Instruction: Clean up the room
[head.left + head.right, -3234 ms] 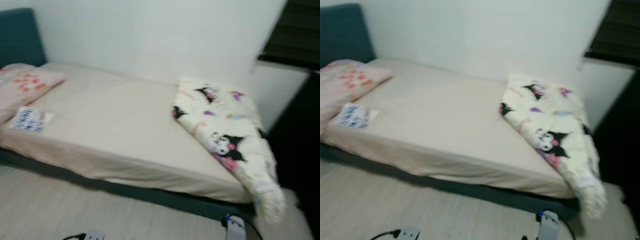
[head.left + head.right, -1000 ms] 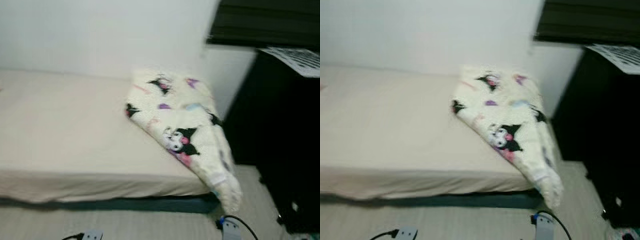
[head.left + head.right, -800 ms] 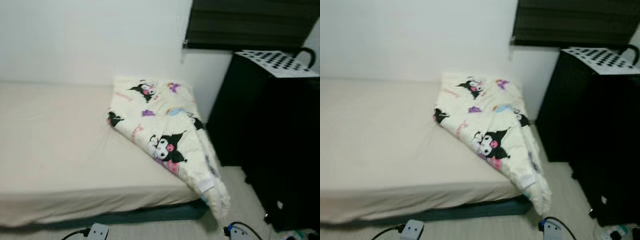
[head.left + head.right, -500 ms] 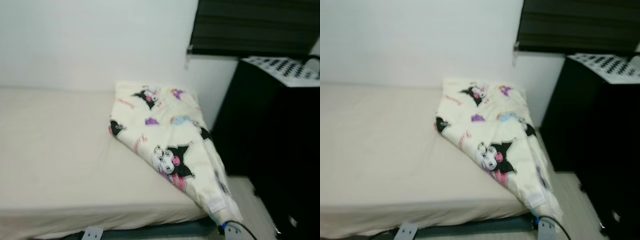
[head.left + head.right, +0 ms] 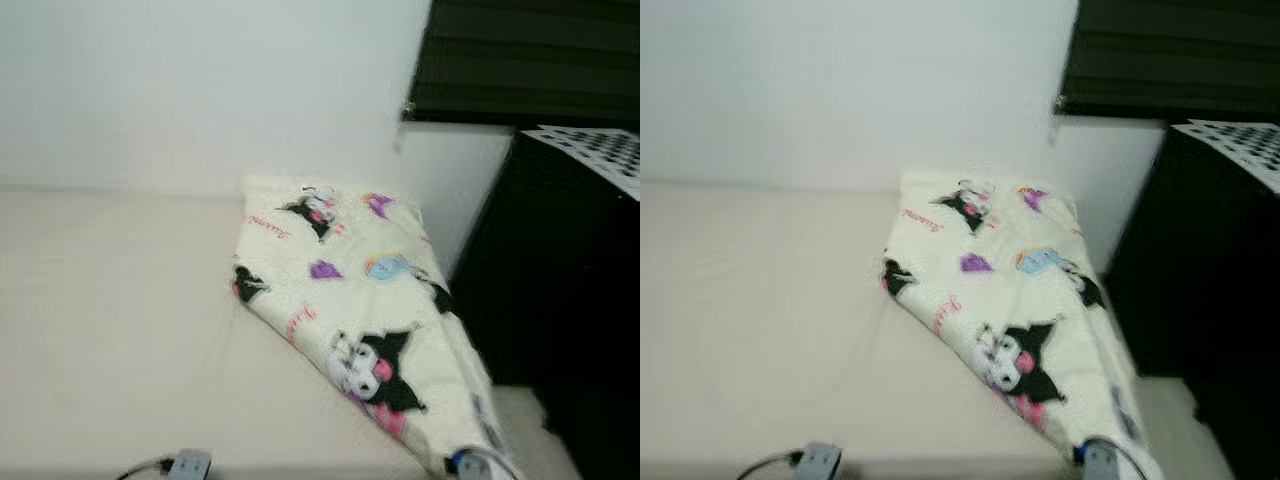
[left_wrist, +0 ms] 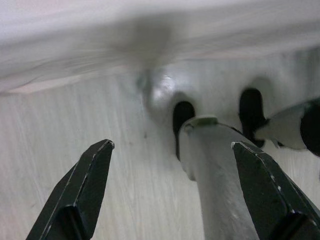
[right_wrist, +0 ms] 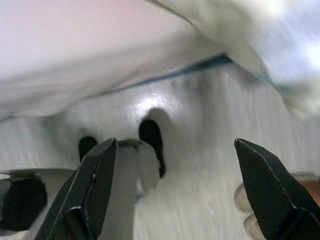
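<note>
While the head cameras look down on the bed with its plain cream fitted sheet (image 5: pixel 110 330), I see the cream fleece blanket printed with black-and-pink cartoon characters (image 5: pixel 350 300) lying folded into a rough triangle at the bed's right end, against the white wall (image 5: pixel 200 90). Its lower corner droops over the bed's edge toward the floor. Beside it, to the right, stands a tall black cabinet (image 5: pixel 560 280) with a black-and-white checkered board (image 5: pixel 600 150) on top, and a dark slatted blind (image 5: pixel 530 60) hangs above.

My left tool (image 6: pixel 172 192) hangs low over the pale wood-grain floor (image 6: pixel 75 135), its two black fingers (image 6: pixel 82 190) spread wide apart and gripping nothing; between them I look down on one of the robot's own silver legs (image 6: pixel 215 185). The pale edge of the bed runs across beyond it.

My right tool (image 7: pixel 175 187) is likewise released, fingers (image 7: pixel 262 192) wide apart and empty, hovering above the floor near the bed's side, where the blanket's hanging corner (image 7: pixel 240 45) shows, blurred. Neither tool touches the blanket or the bed.
</note>
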{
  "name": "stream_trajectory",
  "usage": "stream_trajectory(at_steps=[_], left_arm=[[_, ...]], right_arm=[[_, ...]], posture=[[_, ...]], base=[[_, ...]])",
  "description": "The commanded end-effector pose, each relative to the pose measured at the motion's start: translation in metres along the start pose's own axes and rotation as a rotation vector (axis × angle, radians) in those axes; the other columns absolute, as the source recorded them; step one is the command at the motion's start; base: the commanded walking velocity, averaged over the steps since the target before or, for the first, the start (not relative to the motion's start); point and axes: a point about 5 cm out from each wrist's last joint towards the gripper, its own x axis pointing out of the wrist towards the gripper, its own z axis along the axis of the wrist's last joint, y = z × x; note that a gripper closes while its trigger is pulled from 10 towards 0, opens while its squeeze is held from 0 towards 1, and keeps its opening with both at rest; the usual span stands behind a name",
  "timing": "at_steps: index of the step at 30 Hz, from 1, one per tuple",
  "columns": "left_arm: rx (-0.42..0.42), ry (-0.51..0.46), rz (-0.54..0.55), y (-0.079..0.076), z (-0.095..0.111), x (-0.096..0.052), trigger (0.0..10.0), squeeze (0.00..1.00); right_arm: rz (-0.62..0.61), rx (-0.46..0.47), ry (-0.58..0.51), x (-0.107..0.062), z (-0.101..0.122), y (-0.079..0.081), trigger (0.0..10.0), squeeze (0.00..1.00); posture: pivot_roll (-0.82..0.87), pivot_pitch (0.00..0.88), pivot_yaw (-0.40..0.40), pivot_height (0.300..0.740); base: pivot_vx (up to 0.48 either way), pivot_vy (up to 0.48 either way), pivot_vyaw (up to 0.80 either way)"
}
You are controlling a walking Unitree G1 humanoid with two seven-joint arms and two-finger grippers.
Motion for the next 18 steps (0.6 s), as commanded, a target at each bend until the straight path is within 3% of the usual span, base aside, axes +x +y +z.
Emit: stream_trajectory(at_steps=[1, 6, 16, 18], left_arm=[[-0.012, 0.04, 0.005, 0.0, -0.011, -0.002, 10.0, 0.0], [-0.013, 0.039, -0.011, -0.001, -0.012, -0.002, 10.0, 0.0], [-0.018, 0.043, -0.017, -0.002, -0.013, -0.002, 10.0, 0.0], [-0.016, 0.046, -0.017, -0.002, -0.013, -0.002, 10.0, 0.0]], right_arm=[[-0.011, 0.019, 0.005, -0.001, -0.004, -0.001, 10.0, 0.0], [-0.021, 0.029, -0.001, 0.0, -0.004, -0.001, 10.0, 0.0], [-0.009, 0.011, -0.019, 0.001, 0.002, 0.006, 10.0, 0.0], [-0.006, -0.041, -0.053, 0.002, 0.016, 0.008, 10.0, 0.0]], posture=[[0.04, 0.0, -0.072, 0.74], [0.04, 0.0, -0.072, 0.74], [0.03, 0.0, -0.072, 0.74], [0.03, 0.0, -0.071, 0.74]], base=[[0.0, 0.0, 0.0], [0.0, 0.0, 0.0], [0.0, -0.446, 0.0], [0.0, -0.441, 0.8]])
